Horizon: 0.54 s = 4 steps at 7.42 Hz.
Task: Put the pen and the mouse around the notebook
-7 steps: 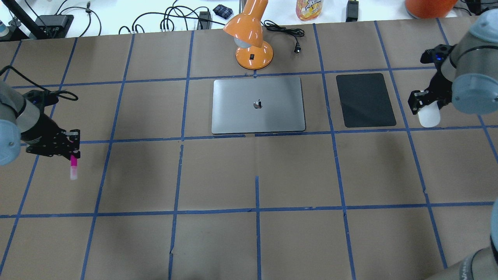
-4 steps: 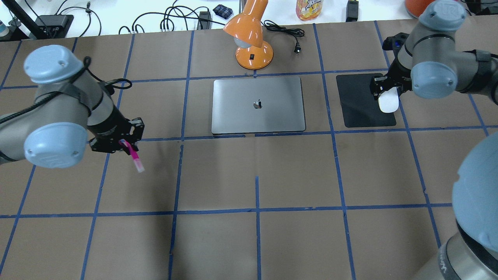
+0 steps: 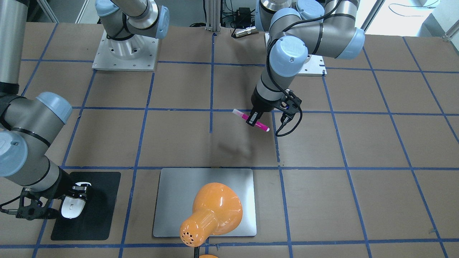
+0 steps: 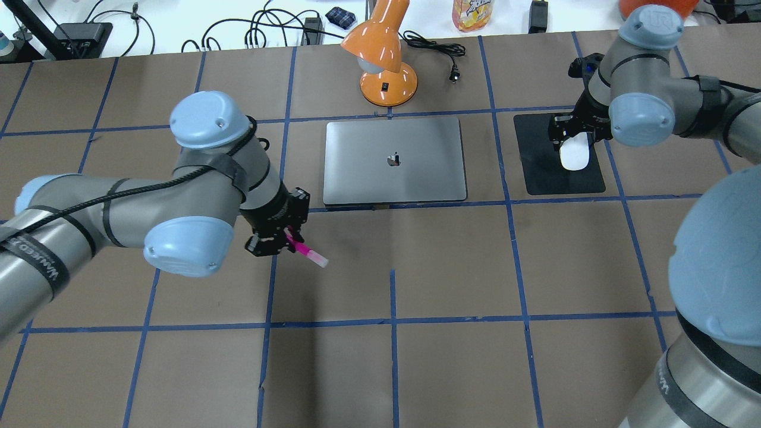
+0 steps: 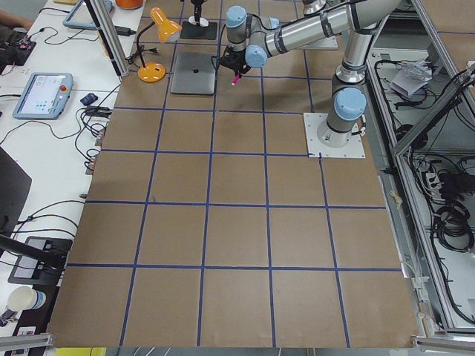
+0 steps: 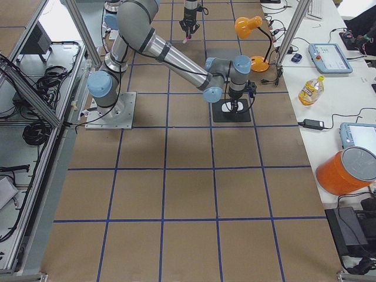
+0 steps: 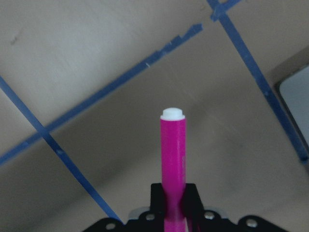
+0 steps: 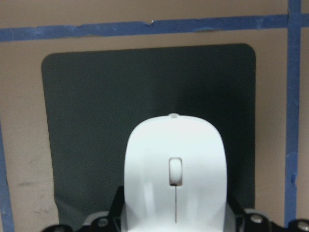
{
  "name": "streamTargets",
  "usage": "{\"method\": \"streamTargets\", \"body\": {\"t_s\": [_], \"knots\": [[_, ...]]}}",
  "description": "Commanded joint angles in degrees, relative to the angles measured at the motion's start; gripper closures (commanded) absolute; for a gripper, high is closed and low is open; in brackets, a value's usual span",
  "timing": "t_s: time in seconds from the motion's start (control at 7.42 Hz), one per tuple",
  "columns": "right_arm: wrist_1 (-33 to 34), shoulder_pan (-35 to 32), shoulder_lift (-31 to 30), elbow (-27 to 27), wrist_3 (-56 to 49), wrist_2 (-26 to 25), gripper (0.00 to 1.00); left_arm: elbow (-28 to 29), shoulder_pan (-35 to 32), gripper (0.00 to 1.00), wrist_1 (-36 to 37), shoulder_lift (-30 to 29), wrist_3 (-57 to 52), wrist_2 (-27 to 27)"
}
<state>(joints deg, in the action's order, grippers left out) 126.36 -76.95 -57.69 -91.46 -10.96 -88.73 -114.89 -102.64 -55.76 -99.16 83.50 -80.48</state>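
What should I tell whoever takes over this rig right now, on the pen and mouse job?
Left gripper: shut on the pen, raised off the table by the notebook's robot-side left corner.
Right gripper: shut on the mouse, over the black mat to the notebook's right.
Done: both things picked up.
Left: set each down beside the notebook, then release.

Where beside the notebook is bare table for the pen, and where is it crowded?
Bare: the paper between the notebook and the tape line on its left, and the squares nearer the robot, under the pen. Crowded: orange lamp behind; black mat on its right, mouse held over it.
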Motion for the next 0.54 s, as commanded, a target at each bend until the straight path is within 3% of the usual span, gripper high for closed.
{"method": "streamTargets", "body": {"t_s": [0.0,0.4], "knots": [[-0.06,-0.05,0.99,0.75,0.06,1.01,0.52,1.59,-6.67,1.00,4.78,-6.45,17.87,-3.41],[-0.76,-0.13,1.52,0.40,-0.73,1.63,0.50,7.39,-11.09,1.00,4.61,-13.40,25.75,-6.42]]}}
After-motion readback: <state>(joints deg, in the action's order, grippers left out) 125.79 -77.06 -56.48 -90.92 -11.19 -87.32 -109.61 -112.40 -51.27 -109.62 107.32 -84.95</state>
